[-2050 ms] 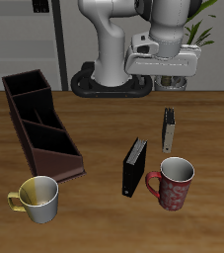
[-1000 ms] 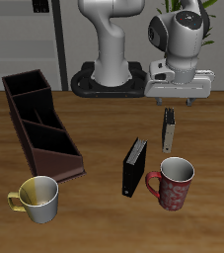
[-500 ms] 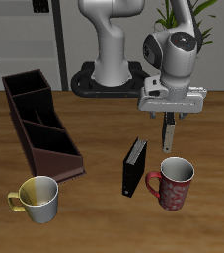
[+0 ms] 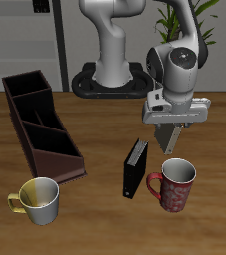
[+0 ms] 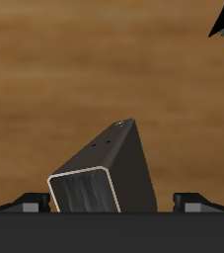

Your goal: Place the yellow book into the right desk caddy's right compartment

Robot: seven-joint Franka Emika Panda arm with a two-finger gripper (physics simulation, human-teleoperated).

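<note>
The yellow book (image 5: 102, 178) stands on edge on the table, and the wrist view shows its dark cover and pale-rimmed end. My gripper (image 4: 170, 137) has come down over it. In the wrist view the gripper (image 5: 112, 203) is open, with one fingertip (image 5: 29, 203) on each side of the book and a gap between them and it. In the exterior view the hand hides only the top part of the book. The right desk caddy (image 4: 25, 139), long and dark maroon, lies far across the table. Its right compartment (image 4: 23, 90) is the squarish section at its back end.
A thicker black book (image 4: 135, 167) stands on edge close beside my gripper, toward the front edge. A red mug (image 4: 174, 185) sits just in front of my gripper. A yellow-and-white mug (image 4: 37, 199) stands near the caddy's front end. The robot's base (image 4: 110, 82) is at the back.
My gripper has moved forward from near the robot's base and come down over the yellow book, ending with its fingers on either side of the book. The book has turned under the gripper; the other objects on the table have not moved.
</note>
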